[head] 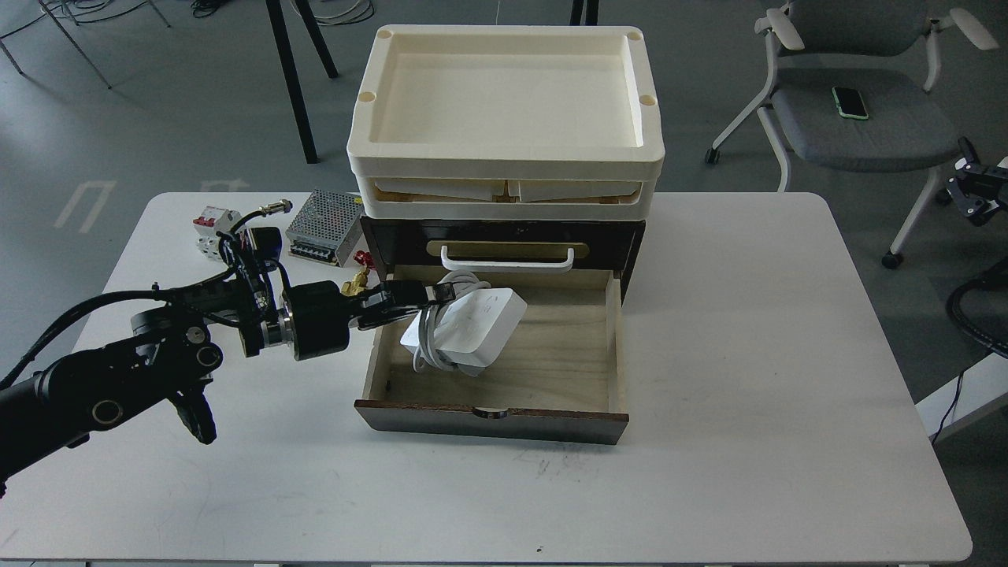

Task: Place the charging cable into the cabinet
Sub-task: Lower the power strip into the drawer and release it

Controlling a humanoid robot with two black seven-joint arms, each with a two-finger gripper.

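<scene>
Reaching in from the left side of the drawer, the left pincer (441, 298) is clamped on the charging cable (471, 324), its dark fingers closed over the cord loops gathered at the near end of the block. Just past the fingertips the strip hangs tilted, its far corner raised and its lower edge dipping toward the pale wood floor of the open drawer; whether that edge touches the wood I cannot tell. It looks like a flat white rectangular block with rounded corners, faint ports on its upper face, and a thick white cord wound about the end nearest the pincer, one loop rising behind the fingers toward the white handle (508, 260). I judge the body to be rigid, fairly light and smooth-skinned, so it may slip or swing in a narrow grip; the cord is springy and could shift or unwind. Holding across the block together with the cord wraps, rather than the wraps alone as here, seems the soundest place, since it pins both at once. Around and beyond the load stands the cabinet (504, 346), dark brown, its drawer pulled well out. The right pincer is in view at the far right edge.
</scene>
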